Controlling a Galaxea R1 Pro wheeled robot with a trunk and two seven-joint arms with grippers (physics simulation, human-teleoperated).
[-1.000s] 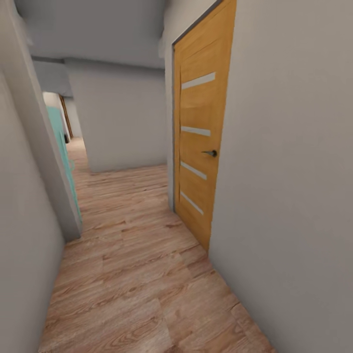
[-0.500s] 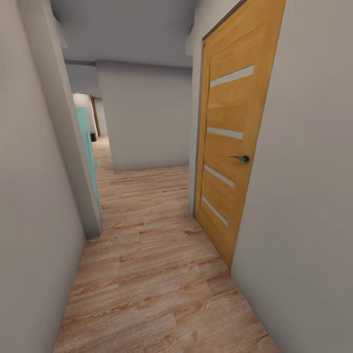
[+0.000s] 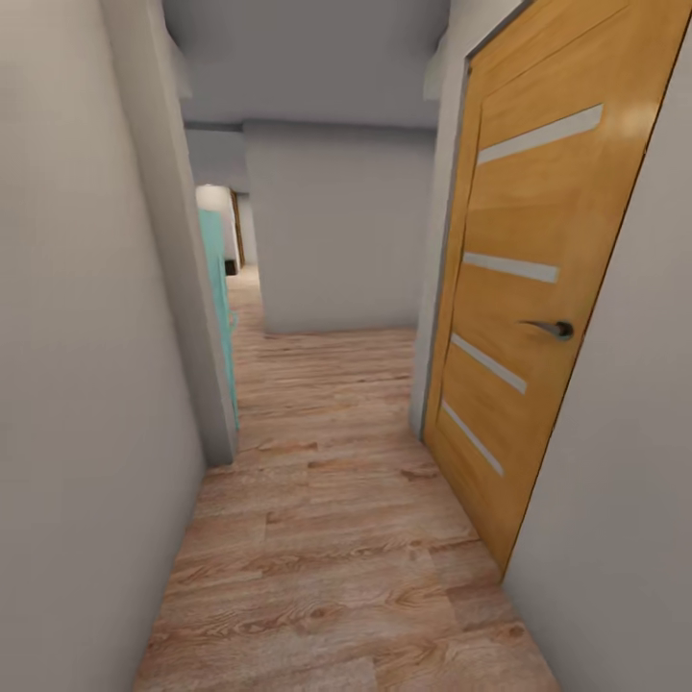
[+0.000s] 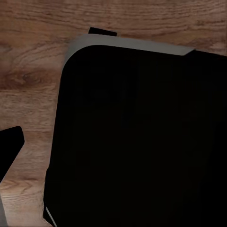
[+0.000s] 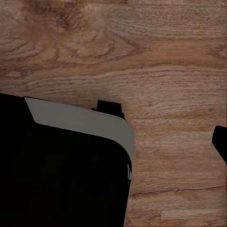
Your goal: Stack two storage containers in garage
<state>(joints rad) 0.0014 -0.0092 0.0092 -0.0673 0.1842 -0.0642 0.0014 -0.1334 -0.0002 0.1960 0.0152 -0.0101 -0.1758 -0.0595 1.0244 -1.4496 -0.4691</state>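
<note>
A narrow hallway of light wood planks (image 3: 327, 500) runs past an orange-wood door (image 3: 538, 288) with pale stripes, closed, a teal panel (image 3: 219, 308) across from it beyond the wall corner; whether either gripper is spread, I cannot tell.

Light wood plank floor (image 3: 327, 538) running down a narrow hallway, white walls (image 3: 77, 404) rising from both edges, an orange-wood door (image 3: 524, 317) with pale stripes meeting it on one side, a black rounded robot base (image 4: 142, 142) over the planks
</note>
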